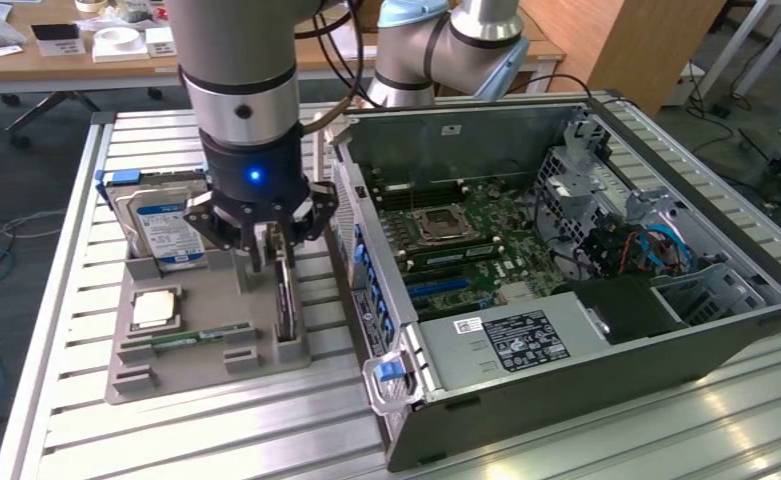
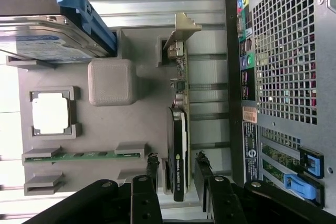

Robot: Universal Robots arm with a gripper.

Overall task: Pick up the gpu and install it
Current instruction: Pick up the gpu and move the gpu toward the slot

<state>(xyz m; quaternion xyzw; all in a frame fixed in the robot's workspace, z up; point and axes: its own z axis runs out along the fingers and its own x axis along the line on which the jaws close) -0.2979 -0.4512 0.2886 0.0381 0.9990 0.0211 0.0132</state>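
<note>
The task was at an early stage, as far as one could judge. The gpu (image 1: 287,300) (image 2: 178,135) stood on its long edge in a slot of the grey holder (image 1: 203,372) (image 2: 105,129), with its metal bracket at the end away from the gripper, and it had not been lifted. The gripper (image 1: 275,262) (image 2: 177,165) was lowered over the card with its fingers (image 2: 152,167) apart, one on each side of the card. A narrow gap showed between each finger and the card, so nothing was clamped. The computer case (image 1: 604,372) (image 2: 283,51) lay open on the table (image 1: 163,432), just beside the holder on the exterior view's right. Its main board was uncovered and the blue card slots (image 1: 437,290) looked free. So the approach seemed done, while the grasp, the lift and the fitting into the case were all not yet done. Counting the things, the holder carried one gpu, one hard drive (image 1: 163,225) (image 2: 47,40) in a blue frame, one square processor chip (image 1: 154,308) (image 2: 51,115), one green memory stick (image 1: 201,337) (image 2: 84,156) and one plain grey block (image 2: 112,82). There was also one holder, one computer case and one gripper with two fingers.
</note>
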